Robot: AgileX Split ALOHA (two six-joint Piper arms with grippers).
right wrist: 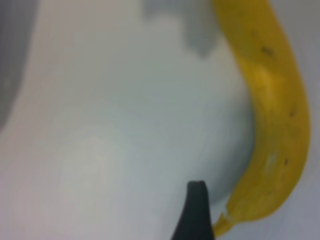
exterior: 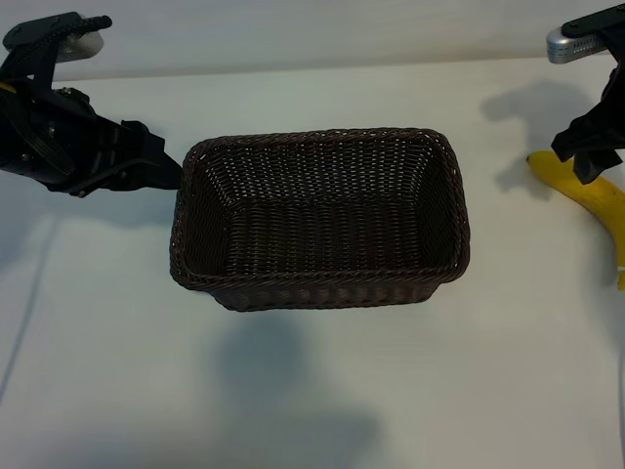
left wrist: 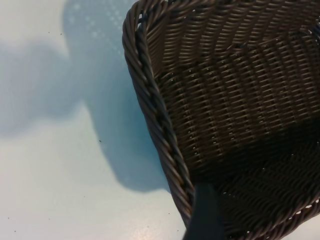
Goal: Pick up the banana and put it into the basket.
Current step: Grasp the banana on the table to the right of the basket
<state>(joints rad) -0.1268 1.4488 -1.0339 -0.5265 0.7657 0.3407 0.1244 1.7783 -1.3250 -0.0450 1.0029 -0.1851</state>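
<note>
The banana (exterior: 598, 203) lies on the white surface (exterior: 312, 391) at about 3 o'clock from the empty basket (exterior: 320, 288), its long side running from 10 to 4 o'clock. The right claw (exterior: 590, 156) hangs wide open right above its near end, holding nothing. The left claw (exterior: 161, 166) waits open by the basket's 9 o'clock rim, and the banana's far end is cut off.

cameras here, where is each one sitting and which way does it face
Exterior: above the table, looking steeply down at the basket; left gripper beside it, right gripper over the banana.
Left wrist: on the left arm, facing the basket corner; one fingertip shows.
Right wrist: faces down at the banana; one fingertip shows.
Shared: exterior and left wrist both show the basket.
</note>
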